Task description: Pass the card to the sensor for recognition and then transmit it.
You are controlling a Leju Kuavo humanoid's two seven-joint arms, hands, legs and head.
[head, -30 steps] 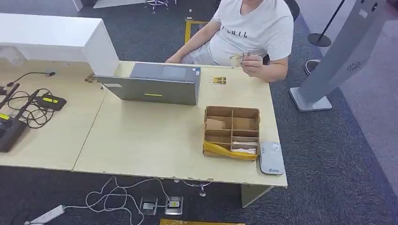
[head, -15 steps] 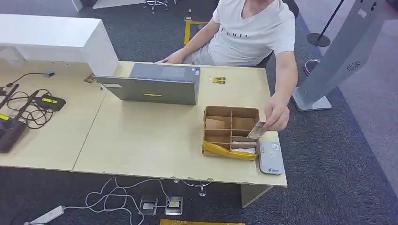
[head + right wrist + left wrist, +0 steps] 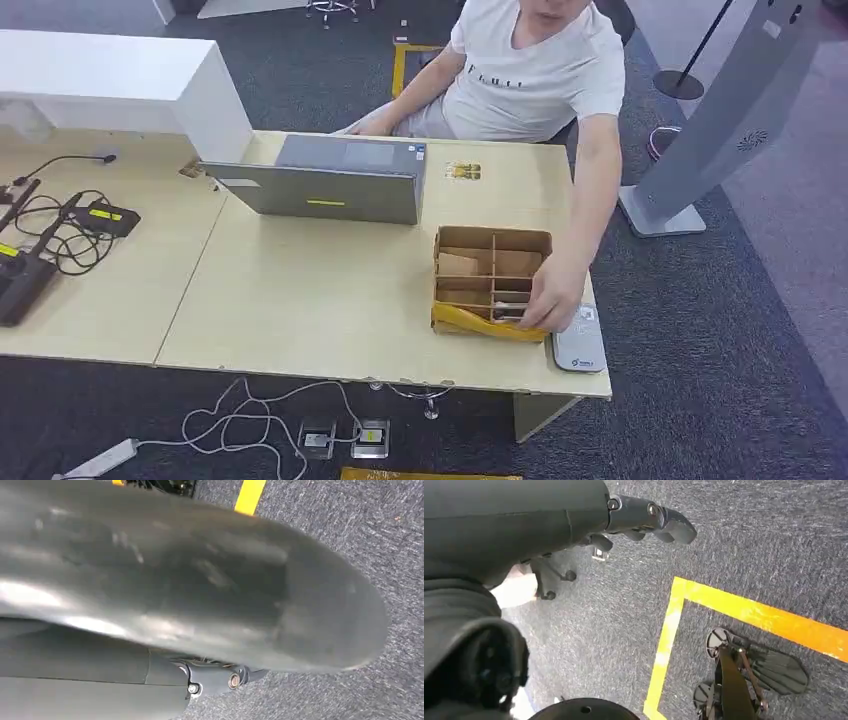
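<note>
In the head view a brown cardboard divider box stands on the pale table. A grey card reader lies just right of it by the front edge. A person in a white shirt reaches a hand into the box's near right compartment; the card is hidden under that hand. My left hand hangs over the carpet with its fingers stretched out, holding nothing. My right hand is mostly hidden behind its blurred grey cover.
A grey laptop stands behind the box, and a small yellow item lies beside it. Black cables and devices lie at the left. A grey kiosk stand rises at the right. Yellow floor tape crosses the carpet.
The person brought the card down from chest height to the box's right side, then moved the hand into the near right compartment. My left arm has barely moved; my right hand has moved a little down and sideways.
</note>
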